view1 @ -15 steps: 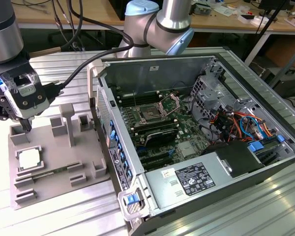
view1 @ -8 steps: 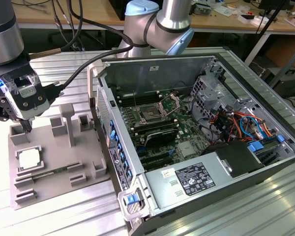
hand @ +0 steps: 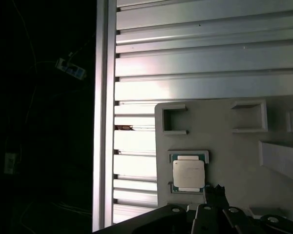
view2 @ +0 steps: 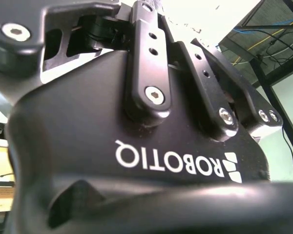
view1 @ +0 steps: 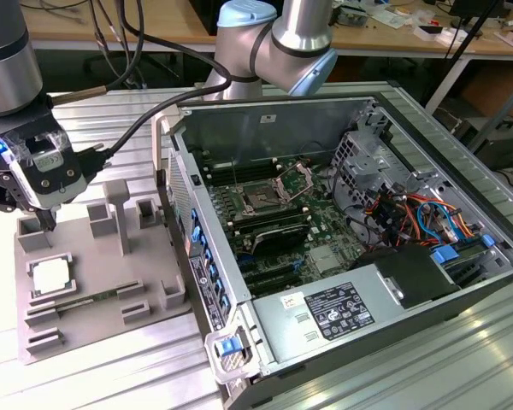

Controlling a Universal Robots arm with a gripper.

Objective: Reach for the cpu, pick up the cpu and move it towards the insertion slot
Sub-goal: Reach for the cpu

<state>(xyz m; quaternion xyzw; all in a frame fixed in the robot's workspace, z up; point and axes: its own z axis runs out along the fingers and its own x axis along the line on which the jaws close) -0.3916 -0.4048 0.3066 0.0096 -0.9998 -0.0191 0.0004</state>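
Over slatted tabletop (view1: 111,367), hovered with claw (view1: 44,224) near the cpu (view1: 50,278), seated in grey tray (view1: 94,299) at exterior view's left, well apart from insertion slot (view1: 261,198); could not tell claw's spread; judged mid-reach, grasp unmade; called for squaring over chip.

Grey tray (view1: 94,337): cpu (view1: 51,275) lies in pocket on tray, open from above. Gripper (view1: 45,226) hangs well above tray beside it. Tall posts (view1: 118,213) rise mid-tray. Past tray, case wall (view1: 173,162) stands upright with black cable (view1: 141,120) arcing above. Insertion slot (view1: 261,198) lies beyond wall, reachable from overhead.
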